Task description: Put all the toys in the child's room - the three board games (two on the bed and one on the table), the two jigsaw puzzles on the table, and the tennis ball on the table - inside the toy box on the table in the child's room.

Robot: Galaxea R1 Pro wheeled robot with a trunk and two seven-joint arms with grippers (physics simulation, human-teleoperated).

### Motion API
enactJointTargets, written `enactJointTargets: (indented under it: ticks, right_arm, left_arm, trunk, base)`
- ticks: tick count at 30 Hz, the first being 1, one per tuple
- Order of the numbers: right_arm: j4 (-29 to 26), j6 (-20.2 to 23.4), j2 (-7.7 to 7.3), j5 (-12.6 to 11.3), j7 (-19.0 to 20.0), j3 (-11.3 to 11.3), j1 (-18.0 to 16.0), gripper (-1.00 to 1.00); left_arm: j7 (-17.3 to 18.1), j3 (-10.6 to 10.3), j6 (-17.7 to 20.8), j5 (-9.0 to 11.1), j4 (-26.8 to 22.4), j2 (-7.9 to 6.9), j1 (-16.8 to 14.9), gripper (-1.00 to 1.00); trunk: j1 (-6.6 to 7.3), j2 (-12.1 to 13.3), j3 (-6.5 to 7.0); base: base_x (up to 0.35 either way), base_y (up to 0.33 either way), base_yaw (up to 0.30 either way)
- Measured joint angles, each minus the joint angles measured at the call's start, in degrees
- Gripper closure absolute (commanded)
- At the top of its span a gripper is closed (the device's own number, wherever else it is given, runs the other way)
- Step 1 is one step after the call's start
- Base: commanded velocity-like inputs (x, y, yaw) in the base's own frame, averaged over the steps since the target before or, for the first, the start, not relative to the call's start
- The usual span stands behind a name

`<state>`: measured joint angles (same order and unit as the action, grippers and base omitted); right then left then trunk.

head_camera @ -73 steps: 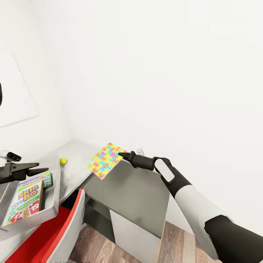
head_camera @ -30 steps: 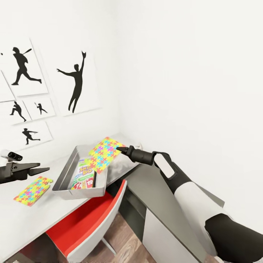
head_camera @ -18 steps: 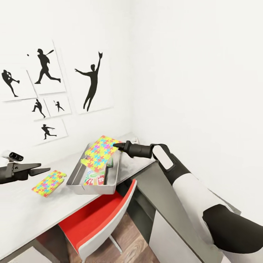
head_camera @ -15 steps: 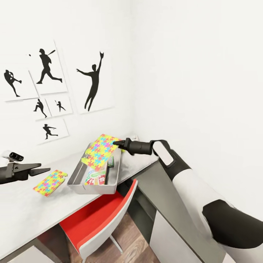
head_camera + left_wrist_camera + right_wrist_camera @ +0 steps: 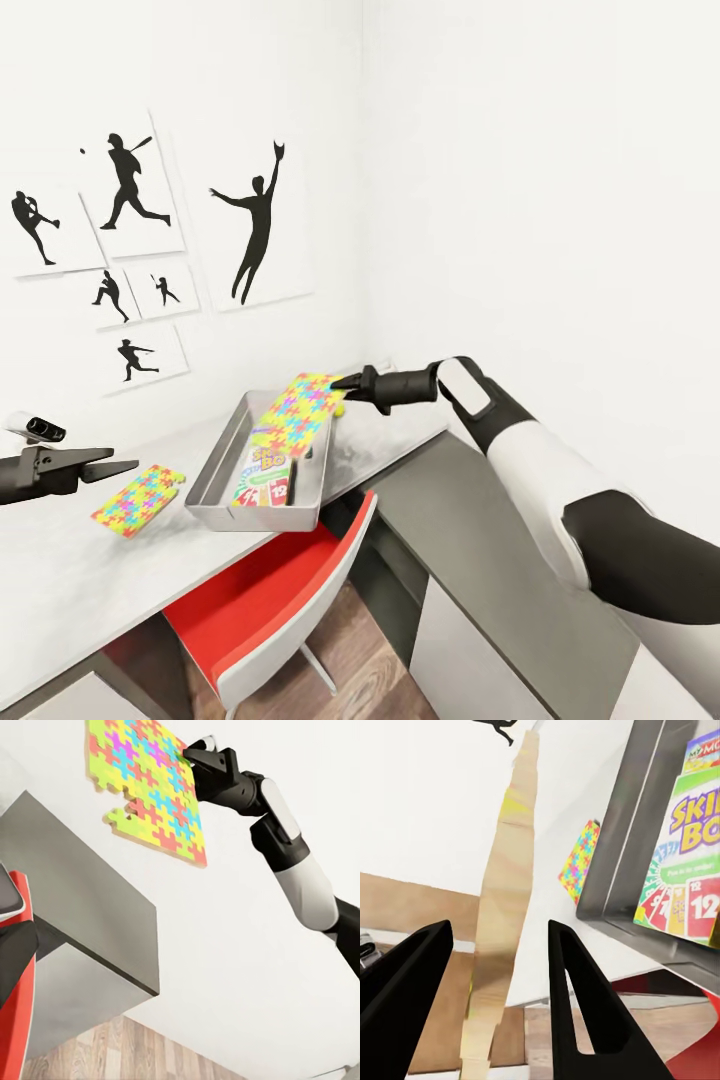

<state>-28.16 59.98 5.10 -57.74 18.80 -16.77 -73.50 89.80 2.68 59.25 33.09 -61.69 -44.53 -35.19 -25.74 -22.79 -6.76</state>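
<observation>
A colourful jigsaw puzzle (image 5: 298, 412) slants over the far end of the grey metal toy box (image 5: 213, 470), its lower edge up above the box. My right gripper (image 5: 341, 382) is at the puzzle's upper corner. In the right wrist view this gripper (image 5: 499, 926) is open, the puzzle's thin edge (image 5: 506, 907) standing between its fingers with a gap on each side. A Skip-Bo board game (image 5: 265, 476) lies in the box. A second puzzle (image 5: 137, 498) lies flat on the table left of the box. My left gripper (image 5: 118, 462) hovers open and empty beyond it.
The white desk (image 5: 60, 590) runs into the room's corner, with a red chair (image 5: 270, 590) tucked under it below the box. Silhouette posters (image 5: 255, 225) hang on the wall behind. A grey cabinet panel (image 5: 500, 600) stands under my right arm.
The camera swung left at first, bringing box and posters into view. In the last half second my right gripper drew back slightly and opened, and the puzzle moved right with it, still above the box.
</observation>
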Motion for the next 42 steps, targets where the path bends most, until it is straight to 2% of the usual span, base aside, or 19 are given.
enactJointTargets:
  ticks: [5,14,16,20,25,29,42]
  right_arm:
    - [1.08,0.01,0.12,-0.07,0.06,-0.04,-0.87,1.00]
    - [0.97,0.01,1.56,0.41,-0.04,-0.39,-1.03,1.00]
    - [0.91,-0.62,1.10,1.25,0.59,0.23,-0.64,1.00]
    - [0.92,-0.46,1.05,1.14,1.89,0.78,-0.68,1.00]
    - [0.90,-2.15,-0.52,0.89,2.28,1.10,-0.61,1.00]
    - [0.88,-3.52,-1.78,0.74,2.10,1.17,-0.60,1.00]
    - [0.94,-6.59,-1.69,0.78,2.02,1.18,-0.59,1.00]
  left_arm:
    - [0.00,-0.04,0.00,-0.02,0.01,0.00,0.00,-1.00]
    - [0.00,-0.14,0.00,-0.15,0.08,0.00,0.00,-1.00]
    - [-0.39,-0.52,-0.03,-0.73,0.72,0.64,0.27,-1.00]
    - [-0.40,-0.52,0.03,-0.71,0.79,1.93,0.26,-1.00]
    - [-0.35,-0.35,-0.16,-1.06,2.39,2.80,0.27,-1.00]
    - [-0.27,-0.04,-0.37,-1.11,3.67,2.88,0.26,-1.00]
    - [-0.12,-0.12,-1.80,-1.17,7.82,2.43,0.25,-1.00]
  trunk:
    - [0.00,0.00,0.00]
    - [0.00,0.00,0.00]
    - [0.00,0.01,0.00]
    - [0.00,0.00,0.00]
    - [0.00,0.00,0.00]
    - [0.00,0.00,0.00]
    - [0.00,0.00,0.00]
  base:
    - [0.000,0.000,0.000]
    - [0.000,0.000,0.000]
    - [0.000,0.000,0.000]
    - [0.000,0.000,0.000]
    - [0.000,0.000,0.000]
    - [0.000,0.000,0.000]
    - [0.028,0.083,0.000]
